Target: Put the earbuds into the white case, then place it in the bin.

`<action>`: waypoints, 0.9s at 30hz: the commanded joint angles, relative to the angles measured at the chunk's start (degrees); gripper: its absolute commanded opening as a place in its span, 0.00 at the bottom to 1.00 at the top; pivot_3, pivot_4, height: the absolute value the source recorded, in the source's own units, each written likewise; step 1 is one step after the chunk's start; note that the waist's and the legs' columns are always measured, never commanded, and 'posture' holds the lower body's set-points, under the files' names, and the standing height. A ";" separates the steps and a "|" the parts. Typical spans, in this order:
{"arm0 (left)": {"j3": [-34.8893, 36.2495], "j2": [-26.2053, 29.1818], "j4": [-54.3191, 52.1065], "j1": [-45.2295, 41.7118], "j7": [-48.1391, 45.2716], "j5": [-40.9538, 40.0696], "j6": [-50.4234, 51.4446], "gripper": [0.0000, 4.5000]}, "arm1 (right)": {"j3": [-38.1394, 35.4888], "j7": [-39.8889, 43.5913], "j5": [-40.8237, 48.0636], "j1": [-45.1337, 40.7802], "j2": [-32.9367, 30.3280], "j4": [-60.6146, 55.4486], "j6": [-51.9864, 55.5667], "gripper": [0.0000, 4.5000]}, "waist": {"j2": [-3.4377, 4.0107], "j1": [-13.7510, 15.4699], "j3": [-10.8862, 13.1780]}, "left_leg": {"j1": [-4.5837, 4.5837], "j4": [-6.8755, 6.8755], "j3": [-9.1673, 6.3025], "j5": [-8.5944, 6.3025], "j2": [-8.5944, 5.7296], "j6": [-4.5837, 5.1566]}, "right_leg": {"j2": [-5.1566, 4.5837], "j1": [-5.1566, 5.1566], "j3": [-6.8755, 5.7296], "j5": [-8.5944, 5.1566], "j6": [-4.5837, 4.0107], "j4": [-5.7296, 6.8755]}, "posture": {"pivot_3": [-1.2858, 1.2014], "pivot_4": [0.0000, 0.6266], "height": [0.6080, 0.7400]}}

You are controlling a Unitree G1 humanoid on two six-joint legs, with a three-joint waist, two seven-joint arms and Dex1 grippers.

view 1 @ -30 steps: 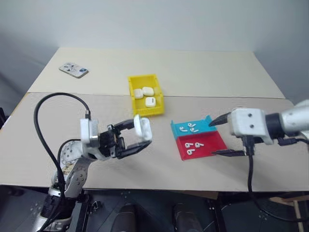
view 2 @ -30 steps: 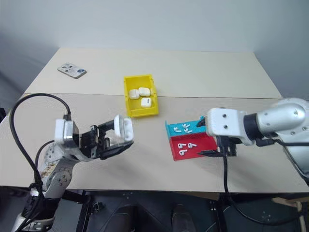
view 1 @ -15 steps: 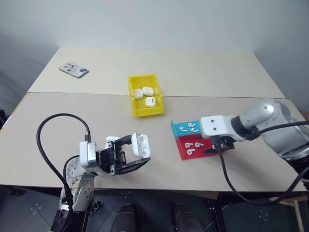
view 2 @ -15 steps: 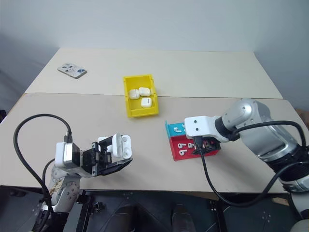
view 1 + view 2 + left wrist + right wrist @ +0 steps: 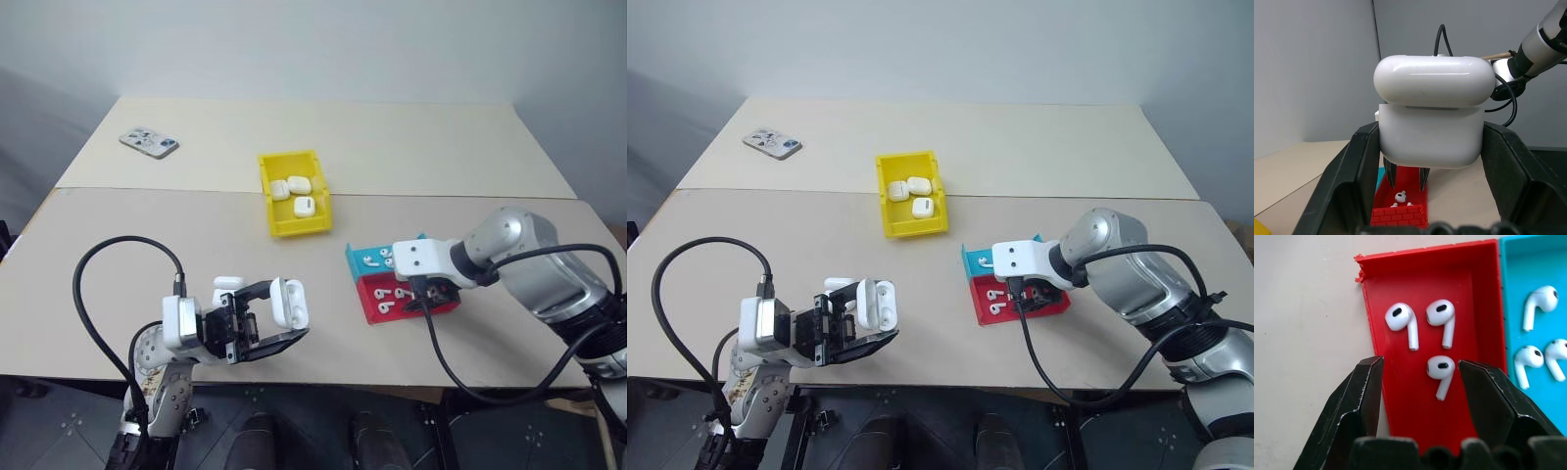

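My left gripper [image 5: 282, 313] is shut on the white case [image 5: 1430, 132], held near the table's front edge with its lid [image 5: 1434, 81] wide open. My right gripper [image 5: 1418, 364] points down into the red tray [image 5: 373, 313], open. Its two fingertips stand on either side of one earbud [image 5: 1440, 371] without touching it. Two more earbuds [image 5: 1422, 319] lie further up the red tray. Others lie in the blue tray [image 5: 364, 252] beside it. The yellow bin [image 5: 297, 227] stands at the table's middle with three white cases [image 5: 294, 189] inside.
A small patterned flat object [image 5: 149, 142] lies at the far left of the table. A seam [image 5: 147, 189] between the two tabletops runs across under the bin. Black cables loop from both wrists over the front edge.
My right gripper has swung left and down over the red tray, and its fingers have narrowed around one earbud. The left gripper with the case has sunk a little toward the front edge.
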 commanded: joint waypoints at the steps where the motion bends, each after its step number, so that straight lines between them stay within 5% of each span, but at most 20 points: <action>1: 0.00 0.45 -3.04 -0.11 0.57 -0.48 0.21 0.62 | -0.19 0.03 -1.81 -1.41 0.40 0.52 -0.47 0.47 | 0.00 0.00 0.00 | 0.00 0.00 0.00 0.00 0.00 0.00 | 0.00 0.00 0.00 0.00 0.00 0.00 | 0.52 0.24 1.00; 27: -0.47 0.20 -2.81 0.14 1.69 1.91 -0.88 0.62 | 0.10 0.14 -8.03 -2.75 5.74 7.97 -1.43 0.47 | 0.00 -0.14 0.00 | 0.02 0.00 0.00 0.00 0.00 0.00 | 0.00 0.00 0.00 0.00 0.00 0.04 | 0.52 0.24 1.00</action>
